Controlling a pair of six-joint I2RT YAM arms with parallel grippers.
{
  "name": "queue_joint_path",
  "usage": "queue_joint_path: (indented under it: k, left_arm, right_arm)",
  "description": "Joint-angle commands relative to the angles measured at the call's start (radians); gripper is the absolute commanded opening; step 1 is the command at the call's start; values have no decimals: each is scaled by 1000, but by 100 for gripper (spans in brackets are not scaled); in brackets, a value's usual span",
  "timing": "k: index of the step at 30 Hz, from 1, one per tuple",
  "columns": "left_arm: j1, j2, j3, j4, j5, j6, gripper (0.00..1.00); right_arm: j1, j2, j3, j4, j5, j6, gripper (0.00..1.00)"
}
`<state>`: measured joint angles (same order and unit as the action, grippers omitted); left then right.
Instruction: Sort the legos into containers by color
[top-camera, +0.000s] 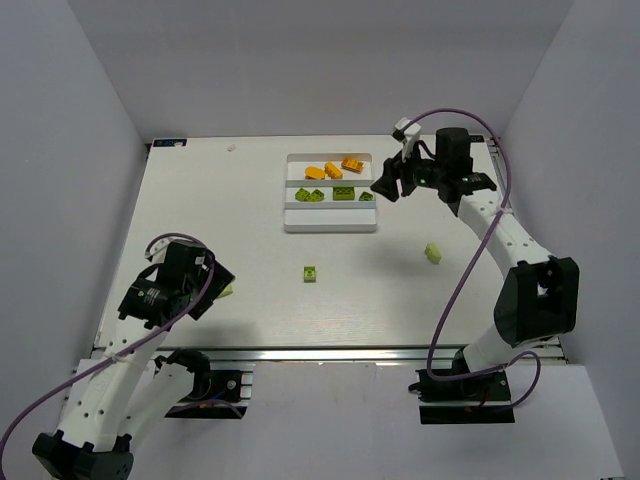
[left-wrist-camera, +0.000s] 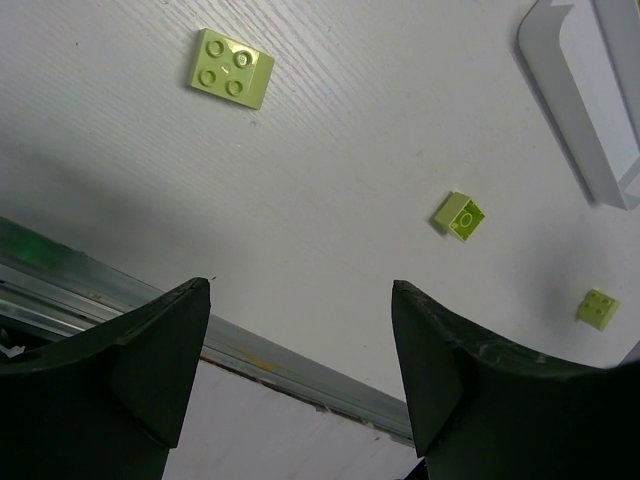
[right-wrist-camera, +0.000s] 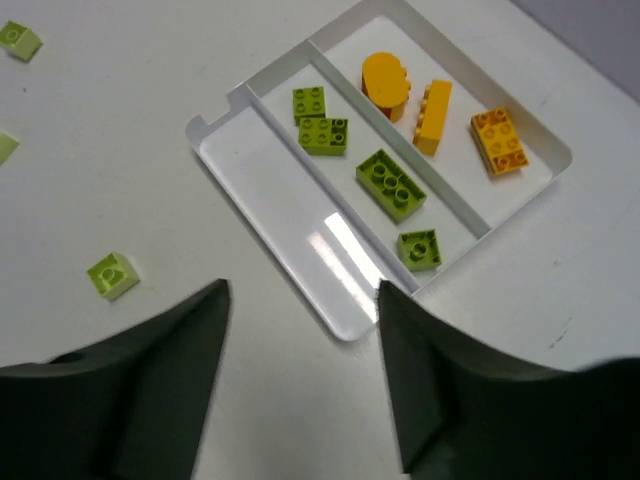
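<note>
The left gripper (left-wrist-camera: 300, 300) has its fingers (left-wrist-camera: 150, 365) spread wide, with only bare table (left-wrist-camera: 330, 170) between them; they hold and touch nothing. It hangs well away from the tray (top-camera: 330, 216), off toward its near-left. A pale lime 4-stud brick (left-wrist-camera: 230, 68) lies just beside the gripper.

The right gripper (right-wrist-camera: 302, 300) also has its fingers (right-wrist-camera: 445, 390) apart with nothing between them. It hovers just off the tray's right end and does not touch it.

The tray's far compartment (right-wrist-camera: 455, 75) holds 3 orange bricks (right-wrist-camera: 432, 117), each apart from the others. The middle compartment (right-wrist-camera: 352, 215) holds 4 green bricks (right-wrist-camera: 390, 184), 2 of them touching at its left end. A small green brick (top-camera: 311, 272) lies loose on the table in front of the tray. A pale brick (top-camera: 433, 253) lies off the tray's near-right corner.

In the top view the left arm's own body covers its fingers and part of the 4-stud brick. The left wrist view catches only 2 corners of the tray. In the right wrist view a pale brick is cut off by the left frame edge. Both wrist views crop the fingers at the bottom. The studs on the loose bricks are too small to count from above.
</note>
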<state>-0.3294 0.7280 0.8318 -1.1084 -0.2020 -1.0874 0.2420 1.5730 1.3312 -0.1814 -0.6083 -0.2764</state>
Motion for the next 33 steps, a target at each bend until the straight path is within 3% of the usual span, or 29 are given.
queue_joint_path:
  k: [1, 5, 9, 13, 22, 33]
  left_arm:
    - [1, 20, 1, 24, -20, -17, 82]
    - [1, 44, 29, 41, -28, 1, 83]
    - [1, 44, 38, 53, -30, 27, 86]
    - [1, 37, 26, 58, -19, 50, 90]
    - [1, 24, -33, 110, 16, 57, 94]
    - [1, 54, -33, 119, 19, 67, 95]
  right_arm:
    - [-27, -23, -33, -75, -45, 40, 71]
    - [-58, -62, -21, -162, 115, 54, 72]
    - [-104, -42, 43, -364, 297, 80, 70]
    - [-144, -39, -27, -386, 444, 62, 70]
    - [-156, 28, -148, -385, 532, -16, 75]
    - [-152, 151, -190, -357, 536, -17, 70]
